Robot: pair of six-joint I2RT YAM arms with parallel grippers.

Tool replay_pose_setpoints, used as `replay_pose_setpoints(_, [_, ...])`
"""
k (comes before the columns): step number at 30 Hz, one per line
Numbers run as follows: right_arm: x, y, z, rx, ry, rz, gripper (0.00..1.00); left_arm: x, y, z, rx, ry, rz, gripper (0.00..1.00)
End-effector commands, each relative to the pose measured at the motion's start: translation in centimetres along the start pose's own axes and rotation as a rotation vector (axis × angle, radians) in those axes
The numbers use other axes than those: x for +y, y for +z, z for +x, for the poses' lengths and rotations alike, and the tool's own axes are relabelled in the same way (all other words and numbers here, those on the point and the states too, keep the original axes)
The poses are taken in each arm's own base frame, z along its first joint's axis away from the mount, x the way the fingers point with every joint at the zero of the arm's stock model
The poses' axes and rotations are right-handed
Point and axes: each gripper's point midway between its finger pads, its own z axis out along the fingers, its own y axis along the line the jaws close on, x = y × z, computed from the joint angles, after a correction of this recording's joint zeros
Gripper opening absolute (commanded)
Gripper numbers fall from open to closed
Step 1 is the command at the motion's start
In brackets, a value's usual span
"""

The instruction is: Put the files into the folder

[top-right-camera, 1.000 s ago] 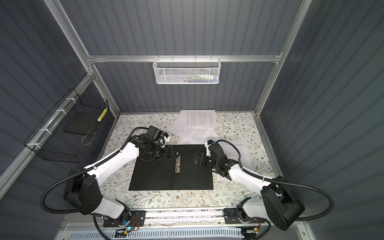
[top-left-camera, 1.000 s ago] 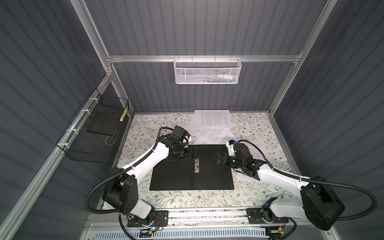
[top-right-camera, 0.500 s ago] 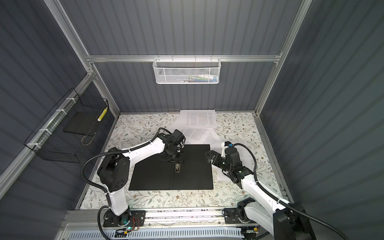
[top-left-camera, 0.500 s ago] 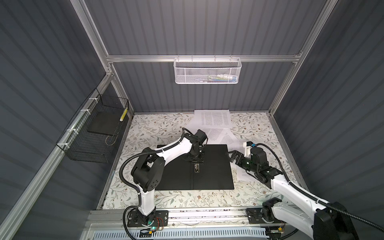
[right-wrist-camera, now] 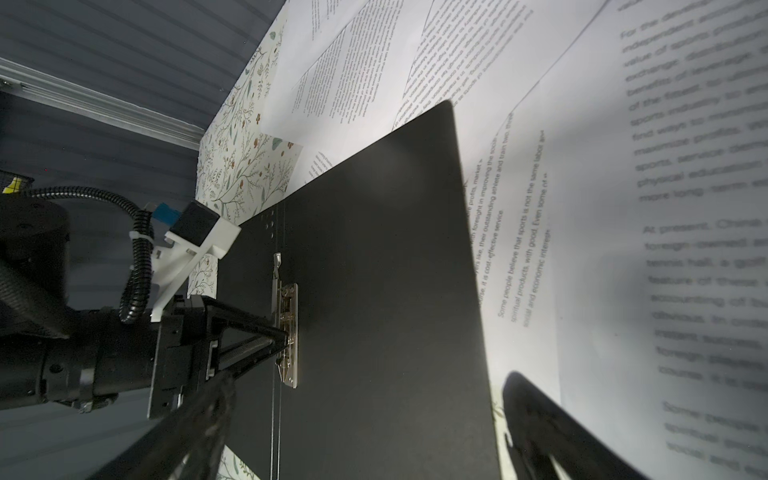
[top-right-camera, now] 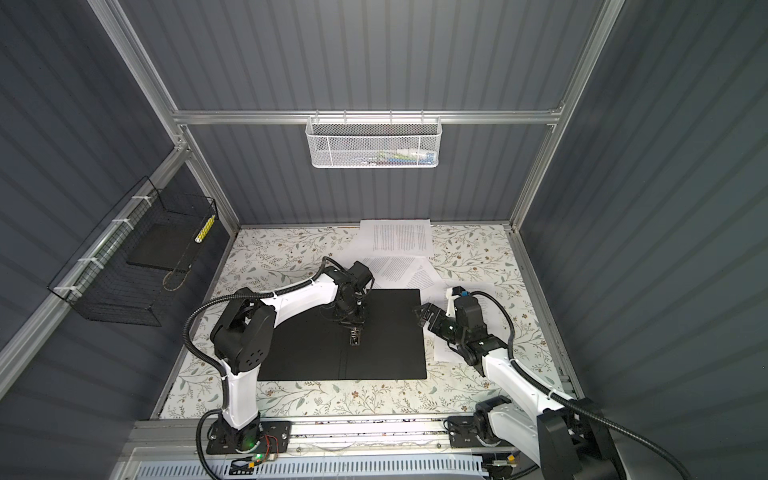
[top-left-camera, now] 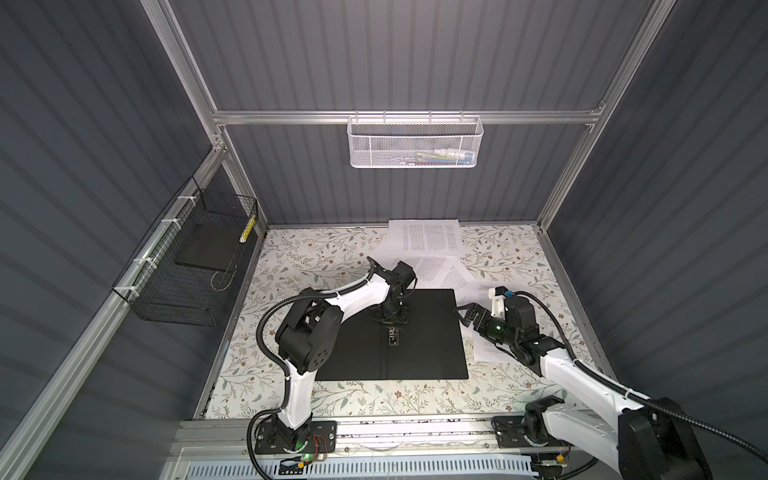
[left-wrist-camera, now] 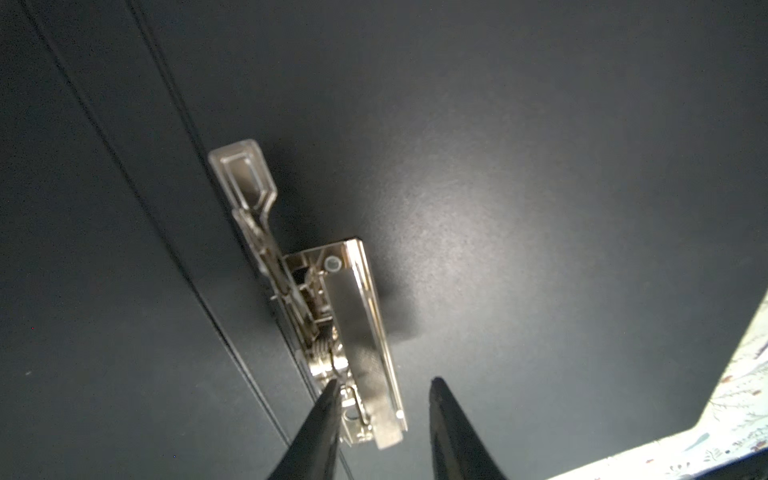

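The folder [top-left-camera: 424, 332] [top-right-camera: 386, 332] lies open on the table, black inside up, with a metal clip [top-left-camera: 392, 334] [left-wrist-camera: 345, 316] by its spine. My left gripper [top-left-camera: 390, 324] [left-wrist-camera: 384, 384] points down at the clip's near end. Its jaws are narrowly open and straddle that end; one fingertip [left-wrist-camera: 332, 388] touches the metal, the other stands clear. My right gripper [top-left-camera: 465, 316] [right-wrist-camera: 370, 378] is wide open at the folder's right edge, holding nothing. The files [top-left-camera: 428, 239] [right-wrist-camera: 623, 166] lie scattered behind and right of the folder, and one sheet [top-left-camera: 484, 349] is under the right arm.
A white mesh basket [top-left-camera: 413, 143] hangs on the back wall. A black wire basket [top-left-camera: 195, 257] on the left wall holds a dark slab [top-left-camera: 205, 249]. The floral table [top-left-camera: 316, 257] is ringed by grey walls and an aluminium frame.
My left gripper came down to the clip at the spine, and its jaws narrowed. My right gripper drew back from over the folder to its right edge.
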Motion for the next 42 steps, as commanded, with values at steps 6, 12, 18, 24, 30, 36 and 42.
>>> replay_pose_setpoints(6, [-0.2, 0.5, 0.6, 0.027, 0.02, -0.033, 0.99, 0.3, 0.3, -0.4, 0.004, -0.015, -0.042, 0.22])
replay_pose_setpoints(12, [-0.3, 0.5, 0.5, 0.026, 0.026, -0.031, 0.99, 0.8, -0.4, -0.7, -0.015, -0.017, -0.075, 0.1])
replay_pose_setpoints(18, [0.1, 0.6, 0.0, 0.024, 0.022, -0.039, 0.99, 1.3, -3.4, -0.7, -0.064, -0.006, -0.109, 0.06])
replay_pose_setpoints(24, [0.0, 1.6, 0.3, 0.064, 0.033, -0.04, 0.99, 3.3, -6.4, 0.3, -0.088, 0.006, -0.201, 0.05])
replay_pose_setpoints(30, [0.5, 2.8, 0.7, 0.122, 0.046, -0.062, 0.99, 5.5, -8.1, 0.8, -0.098, -0.012, -0.224, 0.05])
replay_pose_setpoints(36, [0.6, 3.4, 0.9, 0.14, 0.046, -0.046, 0.99, 9.7, -8.6, 1.6, -0.073, -0.058, -0.252, 0.05])
replay_pose_setpoints(42, [0.6, 4.1, 1.3, 0.157, 0.051, -0.034, 0.99, 13.1, -7.0, 3.2, -0.013, -0.058, -0.308, 0.05])
